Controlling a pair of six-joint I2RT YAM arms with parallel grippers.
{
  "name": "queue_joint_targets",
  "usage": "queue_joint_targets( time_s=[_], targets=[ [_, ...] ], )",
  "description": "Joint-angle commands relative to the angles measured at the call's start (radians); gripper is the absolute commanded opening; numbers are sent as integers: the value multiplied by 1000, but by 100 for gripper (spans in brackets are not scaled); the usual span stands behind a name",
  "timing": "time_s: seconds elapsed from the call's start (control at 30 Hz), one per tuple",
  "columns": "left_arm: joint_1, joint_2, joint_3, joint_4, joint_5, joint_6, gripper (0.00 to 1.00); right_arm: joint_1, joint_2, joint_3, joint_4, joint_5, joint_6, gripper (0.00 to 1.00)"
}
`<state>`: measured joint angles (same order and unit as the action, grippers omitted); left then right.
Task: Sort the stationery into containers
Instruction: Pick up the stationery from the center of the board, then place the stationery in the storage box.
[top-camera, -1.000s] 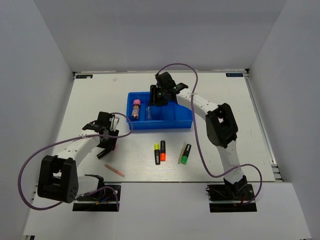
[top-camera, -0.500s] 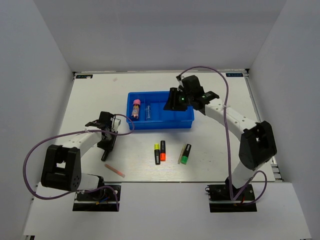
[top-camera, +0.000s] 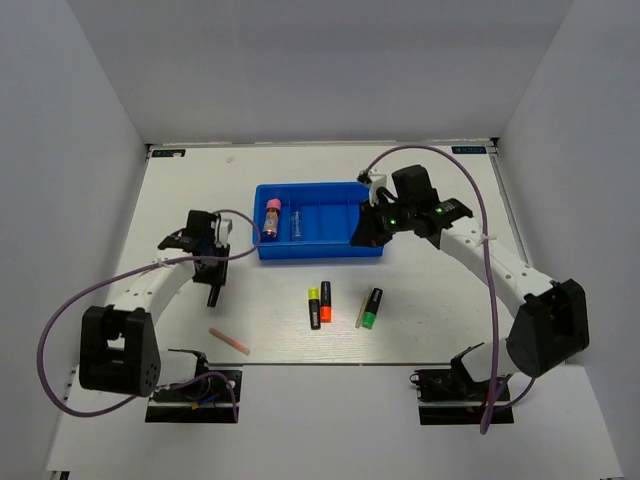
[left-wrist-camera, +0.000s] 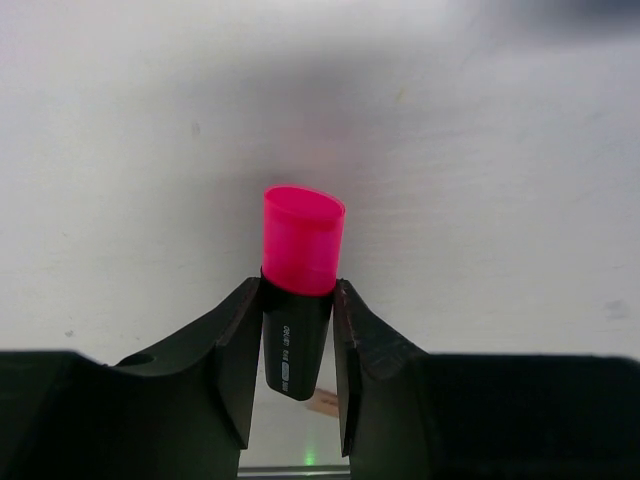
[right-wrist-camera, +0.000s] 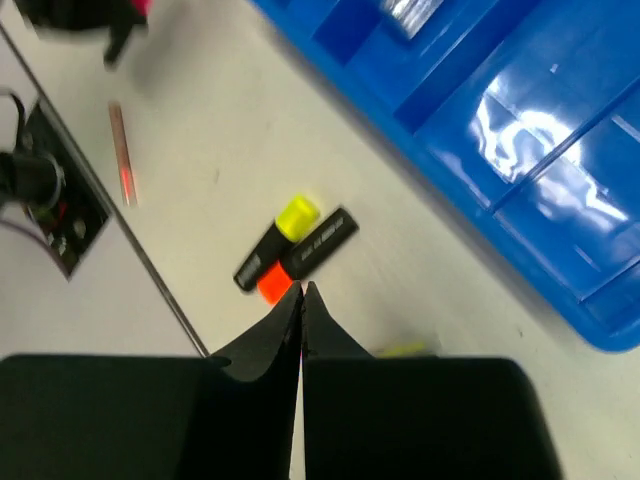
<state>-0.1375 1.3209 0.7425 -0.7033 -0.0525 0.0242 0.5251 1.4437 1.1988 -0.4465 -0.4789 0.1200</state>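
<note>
White table, white walls. Left gripper (left-wrist-camera: 297, 335) clamps a pink-capped highlighter (left-wrist-camera: 302, 245), its cap jutting past the fingertips. The tray (top-camera: 310, 251) lies just to its right, so the carry should run rightward. Right gripper (right-wrist-camera: 301, 300) is pinched together and empty over the tray's right end.

The overhead view is bright and evenly lit from above; the white worktop (top-camera: 420, 330) carries only faint, soft shadows, and the picture is sharp throughout. In the right wrist view white glare streaks the blue tray (right-wrist-camera: 520, 120), the upper left corner is smeared by blur, and the right tool (right-wrist-camera: 302, 292) is a featureless black shape. In the left wrist view the pink-capped highlighter (left-wrist-camera: 303, 245) is crisp, the worktop behind it soft under a grey shadow.
</note>
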Motion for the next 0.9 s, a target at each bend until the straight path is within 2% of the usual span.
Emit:
queue_joint_targets(
  time_s=[0.0,0.13,0.27,0.47,0.6,0.7,0.87],
  targets=[
    [3,-104,133,2,94,-94,0,-20,-60,-77,-89,-127,-206,0],
    [-68,-126,277,2,167,-170,0,-43,-88,-123,-92,-135,-241,0],
    [-142,-78,404,48,241,-251,0,-62,-91,-136,-87,-142,-221,0],
    [-264,139,536,212,351,-380,0,-88,-89,-133,-104,-156,-220,0],
    [-306,305,651,327,388,-455,0,-105,-120,-156,-110,-149,-220,0],
    [-338,395,756,356,404,-489,0,-126,-144,-169,-101,-132,-217,0],
    [-366,552,831,416,407,-523,0,-162,-164,-191,-84,-133,-207,2]
  ],
)
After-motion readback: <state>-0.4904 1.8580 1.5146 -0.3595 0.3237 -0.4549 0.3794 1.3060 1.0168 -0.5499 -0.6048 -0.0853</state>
